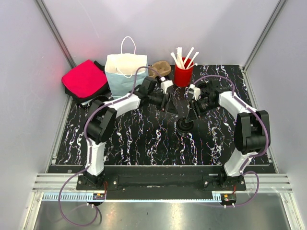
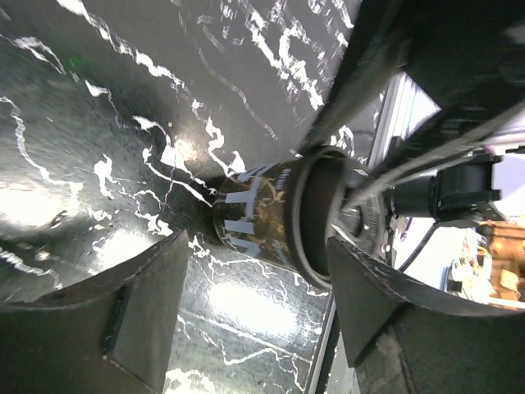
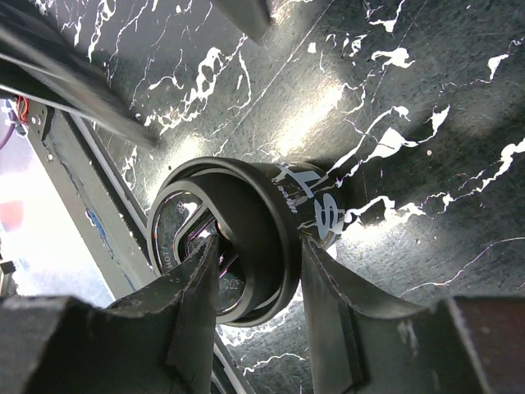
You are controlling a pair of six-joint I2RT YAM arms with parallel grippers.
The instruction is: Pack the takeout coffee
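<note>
The takeout coffee [image 1: 184, 126] is a small black cup with a black lid, standing on the marbled table [image 1: 139, 139] near the middle. My right gripper [image 3: 258, 279] is shut on the lid's rim, one finger over the lid top and the other against the outside; from above that gripper [image 1: 188, 117] sits right over the cup. The cup [image 3: 283, 205] is near the middle of the right wrist view. My left gripper [image 2: 262, 312] is open, with only table between its fingers; the cup [image 2: 262, 217] lies just beyond the fingertips. From above, the left gripper [image 1: 170, 103] hangs to the cup's upper left.
A white and light blue paper bag [image 1: 125, 72] stands open at the back, left of centre. A red cup of stirrers [image 1: 183, 74] and a brown cup carrier [image 1: 160, 69] stand behind the arms. A pink pouch [image 1: 84, 79] lies at the back left.
</note>
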